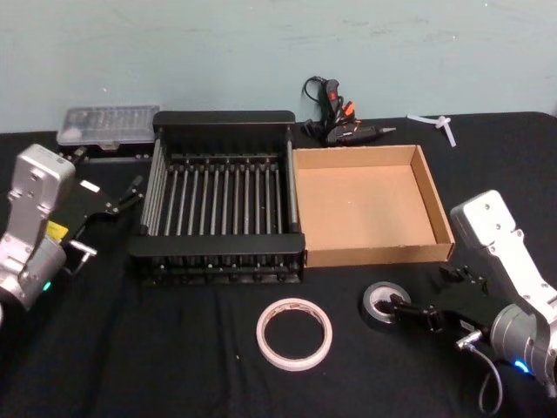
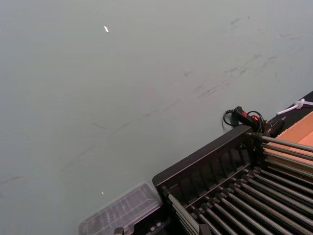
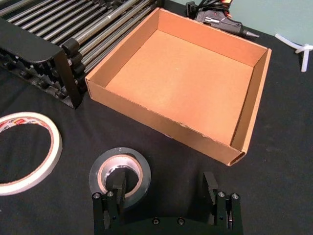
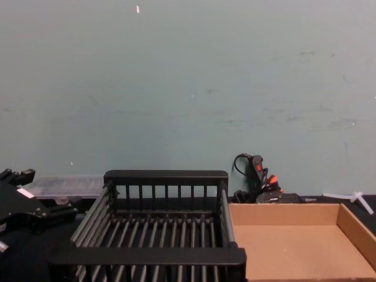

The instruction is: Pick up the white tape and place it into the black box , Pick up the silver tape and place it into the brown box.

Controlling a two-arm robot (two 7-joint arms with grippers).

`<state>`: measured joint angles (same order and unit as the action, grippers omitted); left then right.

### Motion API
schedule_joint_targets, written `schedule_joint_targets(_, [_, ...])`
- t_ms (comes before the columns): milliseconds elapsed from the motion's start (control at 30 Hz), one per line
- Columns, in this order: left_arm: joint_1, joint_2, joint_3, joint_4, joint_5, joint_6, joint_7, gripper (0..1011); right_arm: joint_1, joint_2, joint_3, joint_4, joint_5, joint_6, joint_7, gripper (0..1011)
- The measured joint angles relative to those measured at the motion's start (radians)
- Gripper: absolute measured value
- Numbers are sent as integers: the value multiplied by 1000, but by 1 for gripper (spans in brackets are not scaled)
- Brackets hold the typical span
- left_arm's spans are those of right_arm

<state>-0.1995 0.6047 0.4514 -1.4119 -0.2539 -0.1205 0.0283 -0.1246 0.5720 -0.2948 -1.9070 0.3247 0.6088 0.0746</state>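
The white tape (image 1: 294, 333) lies flat on the black cloth in front of the black box (image 1: 222, 117), apart from both arms. To its right lies the silver tape (image 1: 383, 305), just in front of the brown box (image 1: 374, 252). My right gripper (image 1: 424, 292) is low at that roll and open. In the right wrist view one of its fingers (image 3: 116, 188) stands over the centre hole of the silver tape (image 3: 105, 161), and the other is outside the roll on the cloth. The white tape (image 3: 54, 142) is off to one side. My left gripper (image 1: 130, 193) hovers left of the black box.
A clear plastic case (image 1: 100, 124) sits behind the black box at the back left. A glue gun with its cord (image 1: 339, 122) and a white plastic piece (image 1: 439, 124) lie behind the brown box. Both boxes have nothing in them.
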Motion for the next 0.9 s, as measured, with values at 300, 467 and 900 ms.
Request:
schedule_joint_targets(300, [0,0,0,0,0,0,0,1001,25,-26,-5,26,-21,6,16,1002])
schedule_joint_targets(467, [0,0,0,0,0,0,0,1001,36,-40,-8,40,-33,10,25,1002])
schedule_joint_targets(900, [0,0,0,0,0,0,0,1001,44,-68,-9,59,-57,16,47,1002])
